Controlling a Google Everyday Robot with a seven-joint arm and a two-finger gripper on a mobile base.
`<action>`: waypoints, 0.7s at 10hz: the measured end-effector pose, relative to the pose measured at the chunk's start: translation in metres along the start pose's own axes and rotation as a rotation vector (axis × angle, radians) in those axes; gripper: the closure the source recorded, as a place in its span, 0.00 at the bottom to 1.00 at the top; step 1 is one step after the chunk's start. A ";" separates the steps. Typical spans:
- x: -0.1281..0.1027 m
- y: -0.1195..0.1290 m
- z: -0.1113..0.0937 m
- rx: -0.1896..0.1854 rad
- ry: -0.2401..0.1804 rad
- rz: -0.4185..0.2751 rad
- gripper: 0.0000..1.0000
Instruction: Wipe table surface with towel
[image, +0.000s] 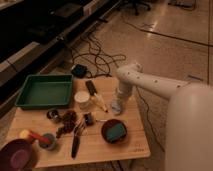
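Note:
The table surface (100, 152) is a light wooden top carrying many small objects. My gripper (117, 102) points straight down near the table's right edge, right of the white cup (81, 100). A small pale cloth, the towel (115, 108), shows at the gripper's tip, against the wood. My white arm (150, 85) reaches in from the right, and its large body fills the lower right of the view.
A green tray (45, 91) sits at the table's back left. A dark bowl holding a teal block (114, 131) lies in front of the gripper. A black bar (91, 88), a dark clump (67, 120), a black-handled utensil (76, 142) and a purple bowl (17, 156) lie to its left. Cables (95, 55) trail behind the table.

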 end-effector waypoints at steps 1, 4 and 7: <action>-0.007 0.013 -0.002 -0.015 -0.012 0.008 1.00; -0.031 0.052 -0.005 -0.058 -0.051 0.047 1.00; -0.024 0.072 -0.004 -0.096 -0.059 0.100 1.00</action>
